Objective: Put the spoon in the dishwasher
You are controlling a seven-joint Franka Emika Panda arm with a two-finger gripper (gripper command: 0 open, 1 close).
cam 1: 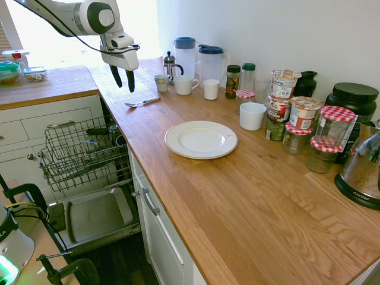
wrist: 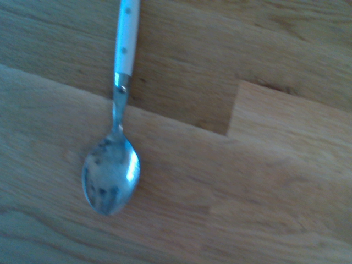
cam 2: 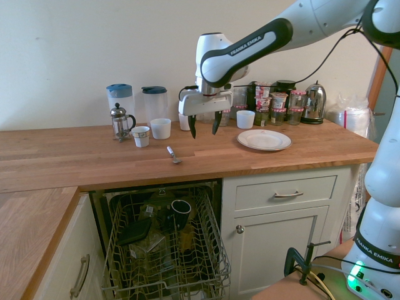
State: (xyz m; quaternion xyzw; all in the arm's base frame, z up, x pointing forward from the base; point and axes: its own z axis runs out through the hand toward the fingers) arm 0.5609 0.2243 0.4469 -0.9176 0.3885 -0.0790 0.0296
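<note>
Step in hand: the approach, judged from the layout; nothing has been picked up yet. The tool (cam 1: 123,79) hangs above the desk (cam 1: 237,178) pointing straight down, its two fingers apart and empty. The spoon (cam 1: 141,102) lies flat on the desk just below and beside it, near the edge over the dishwasher (cam 2: 164,250). In the wrist view the handle looks pale rather than steel, though that picture is soft.

Next move, in my judgement: descend square over the handle and close on it; the piece is thin and lies flush, so the fingertips must reach the wood.

Surroundings: a small cup (cam 1: 161,82), a white mug (cam 1: 184,85) and a French press (cam 1: 171,65) stand just behind the spoon. The plate (cam 1: 201,139) is well apart. The rack (cam 2: 165,247) is pulled out, already holding a mug (cam 2: 180,212), with open space remaining.
</note>
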